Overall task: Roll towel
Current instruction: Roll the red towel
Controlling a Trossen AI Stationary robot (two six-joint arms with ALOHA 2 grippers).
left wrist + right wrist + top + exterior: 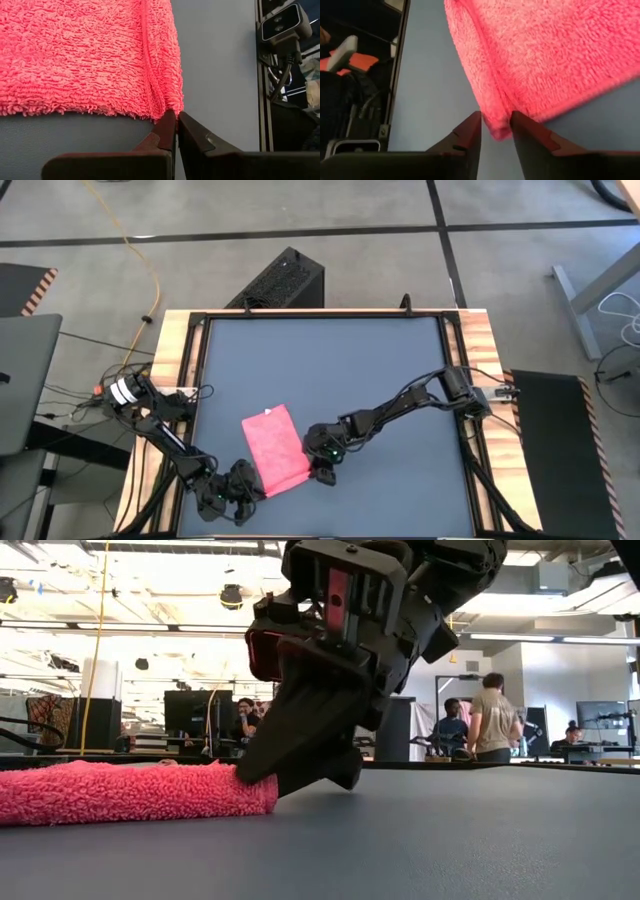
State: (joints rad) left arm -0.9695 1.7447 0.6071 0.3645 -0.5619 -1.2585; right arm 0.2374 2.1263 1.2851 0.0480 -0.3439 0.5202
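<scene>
The pink-red towel (273, 450) lies flat and folded on the dark mat (330, 360), left of the middle, near the front edge. My left gripper (245, 488) is shut, its tips (176, 119) at the towel's near left corner. My right gripper (322, 470) is open at the near right corner, which pokes into the gap between its fingers (496, 131). In the low view the right gripper (300, 775) comes down slanting at the end of the towel (120, 792). My left gripper's shut fingertips meet the hemmed corner (169, 106) of the towel, coming in low and slanting from the near left. The corner lies on the mat; whether any cloth is caught between the tips cannot be told. My right gripper's open fingers (470, 131) stand on either side of the towel's corner (497, 125), which lies on the mat. I cannot tell whether they touch it.
Bare mat stretches toward the far edge and the right. Black rails (175, 350) frame the mat. A black box (283, 280) stands beyond the far edge. People (492, 720) are in the room behind.
</scene>
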